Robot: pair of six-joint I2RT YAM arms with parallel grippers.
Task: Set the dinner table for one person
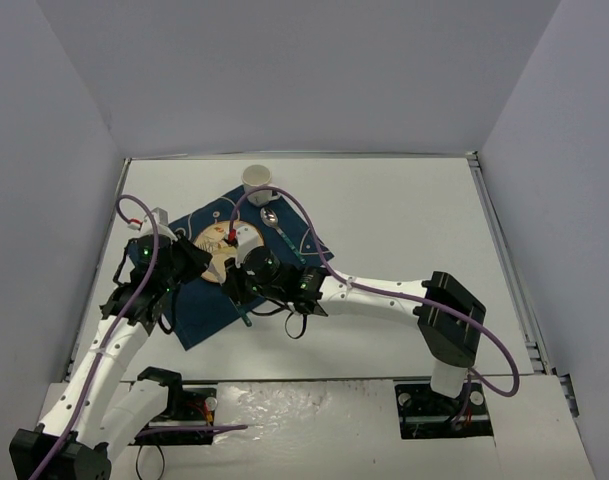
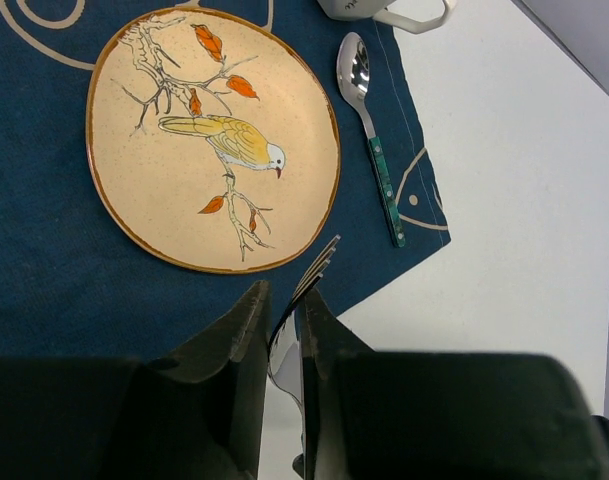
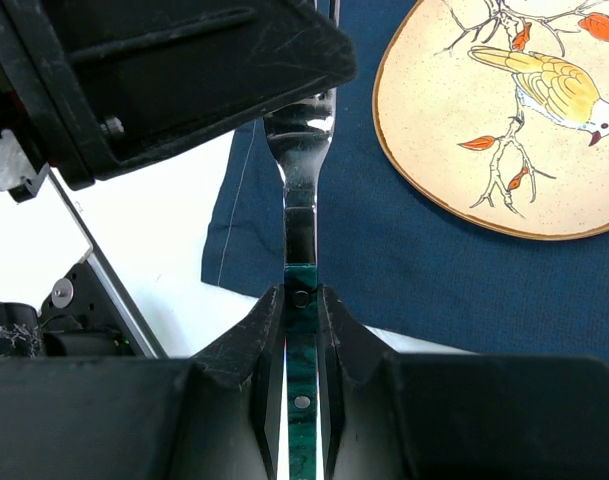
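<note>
Our right claw [image 3: 302, 300] clamps the fork [image 3: 300, 235] by its green handle; our left claw [image 2: 284, 300] pinches its steel neck, tines toward the plate [image 2: 184, 200]. We see the dinner table [image 1: 404, 220] spread white beneath both claws, bearing the blue placemat [image 2: 44, 260] on which the plate sits.

No lettering, label, brand or number could be read anywhere. The plate [image 2: 212, 140] carried only a painted bird on a branch, and the blue placemat [image 2: 44, 270] only white line drawings.
</note>
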